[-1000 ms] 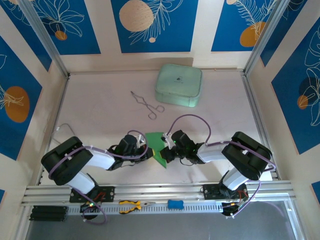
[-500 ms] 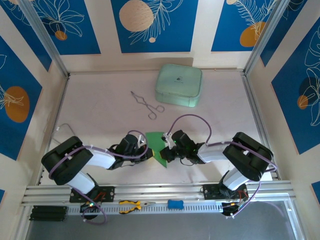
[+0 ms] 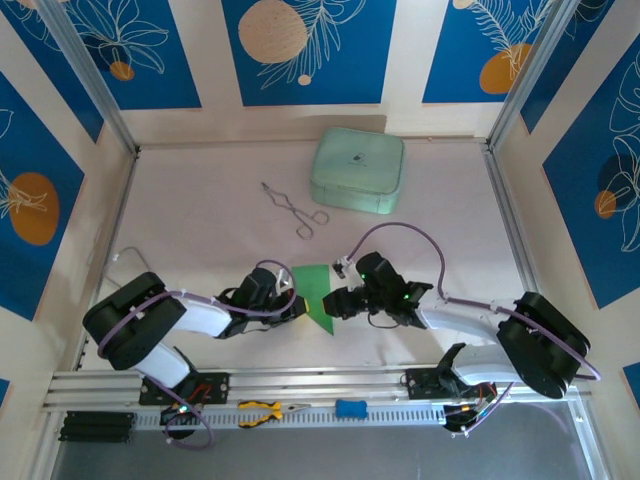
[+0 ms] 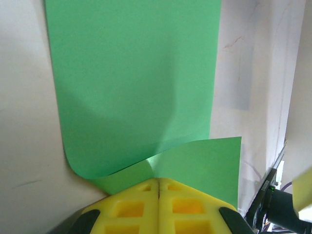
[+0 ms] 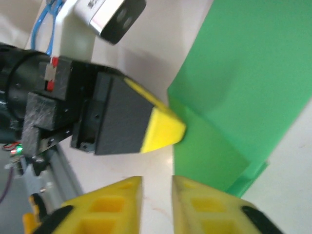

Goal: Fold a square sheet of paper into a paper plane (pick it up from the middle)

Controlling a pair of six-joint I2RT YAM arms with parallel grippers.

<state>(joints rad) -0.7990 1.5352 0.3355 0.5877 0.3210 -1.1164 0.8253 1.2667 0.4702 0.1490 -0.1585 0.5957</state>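
The square sheet of paper (image 3: pixel 314 283) is bright green and lies partly folded on the table between the two arms. In the left wrist view the paper (image 4: pixel 131 73) curls up from the table, with my left gripper (image 4: pixel 159 179) shut on its near folded edge. From above, my left gripper (image 3: pixel 298 303) sits at the sheet's left side. My right gripper (image 3: pixel 335 305) is at the sheet's right edge. In the right wrist view my right gripper (image 5: pixel 156 181) stands slightly open over bare table, beside the paper (image 5: pixel 239 83). One yellow fingertip (image 5: pixel 165 129) of the left gripper presses the paper's edge there.
A pale mint-green rounded case (image 3: pixel 357 170) sits at the back of the table. Metal tongs (image 3: pixel 295 208) lie left of it. Yellow-handled pliers (image 3: pixel 262 410) and a small blue object (image 3: pixel 350 408) rest on the front rail.
My right gripper has opened and let go of the paper, and the right arm has moved up. The left gripper stays shut on the sheet.
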